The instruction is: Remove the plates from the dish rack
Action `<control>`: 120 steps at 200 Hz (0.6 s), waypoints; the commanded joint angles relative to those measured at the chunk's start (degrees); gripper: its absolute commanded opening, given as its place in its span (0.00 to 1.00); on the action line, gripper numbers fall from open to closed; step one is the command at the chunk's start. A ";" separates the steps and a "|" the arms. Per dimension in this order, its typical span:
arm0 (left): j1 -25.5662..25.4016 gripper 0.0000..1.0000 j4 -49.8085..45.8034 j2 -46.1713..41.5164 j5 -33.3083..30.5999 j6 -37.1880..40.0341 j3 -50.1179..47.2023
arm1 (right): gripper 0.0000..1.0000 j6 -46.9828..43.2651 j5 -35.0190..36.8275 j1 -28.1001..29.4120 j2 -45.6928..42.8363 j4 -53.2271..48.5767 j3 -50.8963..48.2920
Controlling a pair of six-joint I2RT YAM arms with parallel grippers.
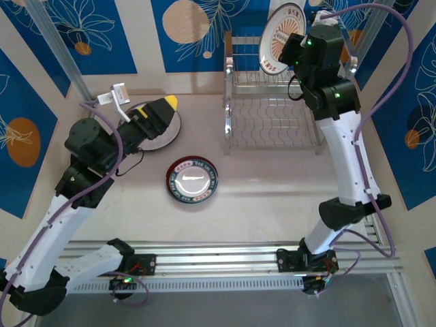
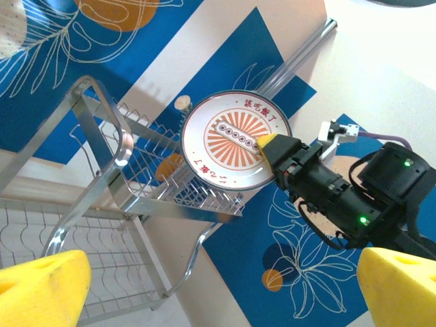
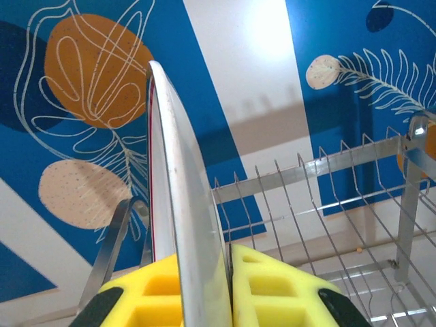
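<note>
Three plates show from above. Nearest the arm bases, a dark-rimmed plate [image 1: 193, 180] lies flat on the table [image 1: 272, 197], in front of the dish rack [image 1: 272, 116] and to its left, well apart from it. Further back, beside the rack's left side, a second plate [image 1: 167, 141] lies flat, and much of it is covered by the left gripper [image 1: 167, 109]. From its own wrist camera the left gripper [image 2: 221, 293] points toward the rack [image 2: 116, 146]. Its two yellow fingers are spread wide at the frame's bottom corners and have nothing between them.

The rack stands beyond these, a shiny wire frame with a wavy lower shelf and a slotted upper tier; both tiers look bare of dishes.

Farthest back, at the rack's upper tier, the right gripper [image 1: 289, 49] pinches a sunburst plate [image 1: 283, 34] by its rim and holds it upright on edge. The left wrist view shows this plate [image 2: 235, 139] face on, with a red rayed centre, red lettering and a dark rim, and one yellow finger [image 2: 276, 150] on its right edge. In the right wrist view the yellow pads [image 3: 272, 293] press on both faces of the plate [image 3: 180, 204], with the rack wires [image 3: 327, 191] just beside it. Whether its lower edge touches the slots is hard to tell.
</note>
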 commanded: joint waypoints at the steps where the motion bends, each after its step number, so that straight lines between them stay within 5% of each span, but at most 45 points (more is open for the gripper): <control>1: 0.54 1.00 1.52 0.67 3.04 -1.87 2.36 | 0.00 3.51 -4.49 -1.02 -5.80 3.79 -3.85; 120: -2.13 0.95 1.24 11.76 13.39 -14.47 2.81 | 0.00 25.86 -33.04 -6.42 -20.94 1.95 -24.07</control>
